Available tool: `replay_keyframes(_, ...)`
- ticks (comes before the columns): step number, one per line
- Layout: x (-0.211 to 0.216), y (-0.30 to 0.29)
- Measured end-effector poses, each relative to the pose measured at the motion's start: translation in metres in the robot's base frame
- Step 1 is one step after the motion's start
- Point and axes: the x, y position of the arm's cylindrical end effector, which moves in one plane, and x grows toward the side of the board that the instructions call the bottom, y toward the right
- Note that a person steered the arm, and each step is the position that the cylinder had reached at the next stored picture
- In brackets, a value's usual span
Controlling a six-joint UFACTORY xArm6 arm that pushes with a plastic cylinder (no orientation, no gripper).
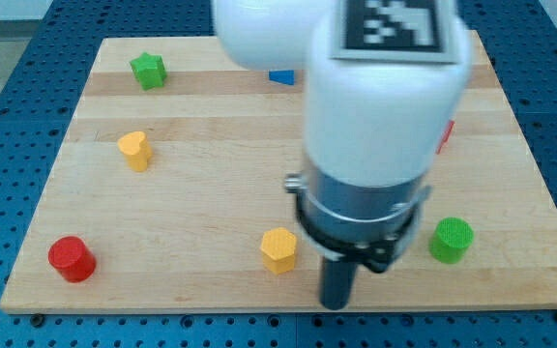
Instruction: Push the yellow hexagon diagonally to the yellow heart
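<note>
The yellow hexagon (278, 249) lies near the board's bottom edge, a little left of centre. The yellow heart (135, 150) lies up and to the left of it, on the board's left part. My tip (336, 304) is at the lower end of the dark rod, just right of the hexagon and slightly below it, with a small gap between them. The white arm above the rod hides much of the board's middle and upper right.
A green star (148, 70) sits at the top left. A red cylinder (72, 259) is at the bottom left. A green cylinder (451, 240) is at the right. A blue block (280, 76) and a red block (446, 133) peek from behind the arm.
</note>
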Motion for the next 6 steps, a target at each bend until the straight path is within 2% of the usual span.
replay_keyframes(1, -0.001, -0.003)
replay_keyframes(2, -0.032, -0.02)
replay_keyframes(5, -0.202, -0.141)
replay_keyframes(6, -0.231, -0.13)
